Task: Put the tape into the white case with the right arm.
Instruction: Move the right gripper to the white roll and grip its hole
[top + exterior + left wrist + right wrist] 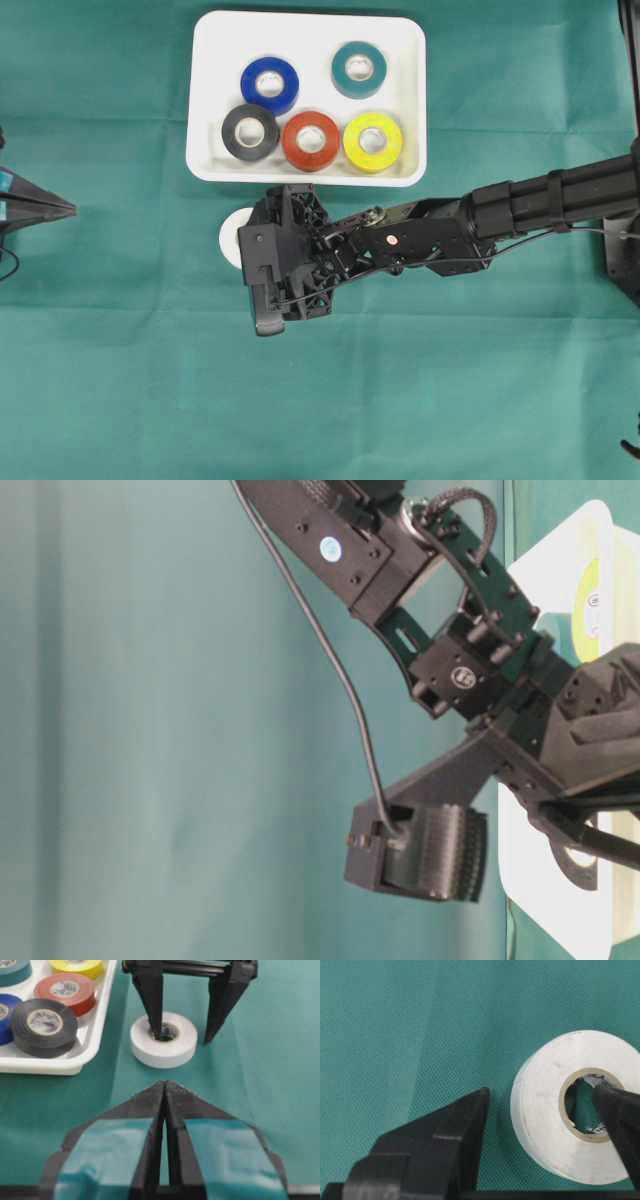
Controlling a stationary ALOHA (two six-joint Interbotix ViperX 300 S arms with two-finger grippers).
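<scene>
The white roll of tape (164, 1040) lies flat on the green cloth (260, 1060), just beside the shallow white plastic case (95, 1035). The black right gripper (182, 1037) stands open, one finger in the roll's core, the other outside. The left gripper (165, 1091) is closed.

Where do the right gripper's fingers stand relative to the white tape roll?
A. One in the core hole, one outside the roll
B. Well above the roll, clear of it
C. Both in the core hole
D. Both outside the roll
A: in the left wrist view, one of the right gripper's fingers dips into the core of the white tape roll and the other stands outside it on the cloth.
</scene>
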